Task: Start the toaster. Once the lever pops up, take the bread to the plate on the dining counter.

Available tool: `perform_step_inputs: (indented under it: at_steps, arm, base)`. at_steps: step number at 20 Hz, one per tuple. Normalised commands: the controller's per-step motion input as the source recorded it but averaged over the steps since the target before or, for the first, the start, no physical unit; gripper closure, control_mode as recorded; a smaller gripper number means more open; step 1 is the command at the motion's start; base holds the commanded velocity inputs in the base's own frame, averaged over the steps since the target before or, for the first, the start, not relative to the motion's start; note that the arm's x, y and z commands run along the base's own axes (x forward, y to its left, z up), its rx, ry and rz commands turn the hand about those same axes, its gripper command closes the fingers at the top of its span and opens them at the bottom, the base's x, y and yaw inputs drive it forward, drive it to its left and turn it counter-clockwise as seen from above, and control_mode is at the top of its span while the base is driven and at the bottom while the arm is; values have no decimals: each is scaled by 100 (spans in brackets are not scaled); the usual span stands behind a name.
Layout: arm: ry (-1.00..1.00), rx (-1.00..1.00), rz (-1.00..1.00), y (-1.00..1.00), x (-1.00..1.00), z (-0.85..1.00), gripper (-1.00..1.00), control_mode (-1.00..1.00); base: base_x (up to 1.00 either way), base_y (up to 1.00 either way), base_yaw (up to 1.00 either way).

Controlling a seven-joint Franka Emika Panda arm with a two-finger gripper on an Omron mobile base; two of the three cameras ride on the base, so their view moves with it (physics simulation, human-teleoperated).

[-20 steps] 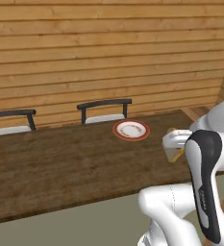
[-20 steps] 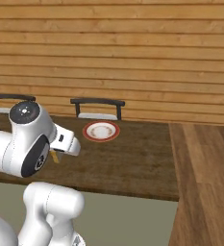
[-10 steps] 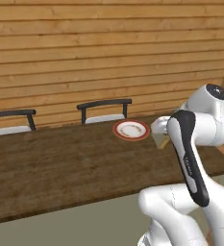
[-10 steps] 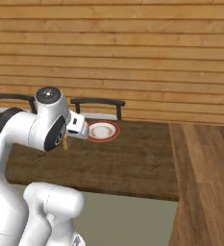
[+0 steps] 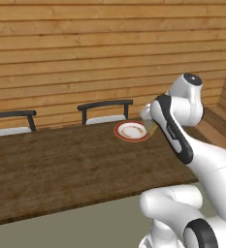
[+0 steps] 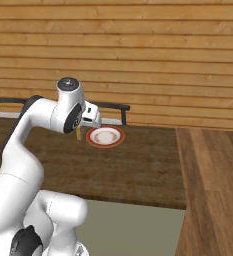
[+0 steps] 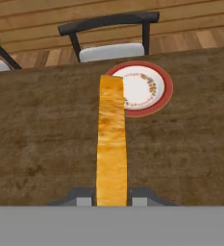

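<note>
The gripper (image 7: pixel 111 196) is clamped on the bread (image 7: pixel 111 139), its two dark tips pressing either side of the slice at the bottom of the hand view, where the toast is seen edge-on as a long golden-brown strip of crust running up the middle of the picture. The far end of the slice overlaps the left edge of the plate (image 7: pixel 149 89) in that view, while the plate itself, white with a red rim and a ring of small speckles, sits on the dining counter (image 7: pixel 41 129) with the bread held above the wood and not resting on it. From the right base view, a sliver of golden crust (image 6: pixel 78 133) hangs below the white hand just left of the plate (image 6: pixel 105 136), and the arm's upper links bend across the near side of the dark wood-grain counter (image 6: pixel 138 165). From the left base view the arm's elbow and wrist stand just right of the plate (image 5: pixel 131 131), hiding the fingers. Beyond the counter, a dark-framed chair (image 7: pixel 108 33) with a pale seat stands against its far edge directly behind the plate, and part of a second chair (image 5: pixel 10 121) shows further left. A wall of horizontal wooden planks (image 5: pixel 85 53) closes the background.
</note>
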Motion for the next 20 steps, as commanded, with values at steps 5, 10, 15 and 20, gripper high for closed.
perform_step_inputs:
  at_steps: [5,10,15,20]
  arm:
    - [15,5,1,0,100,0,100,-100]
    - [25,2,5,0,100,-20,100,-100]
    - [12,0,9,0,90,-21,100,-100]
    - [-5,9,4,-1,47,-62,100,-100]
  base:
    - [0,0,0]
    - [0,0,0]
    - [0,0,0]
    - [0,0,0]
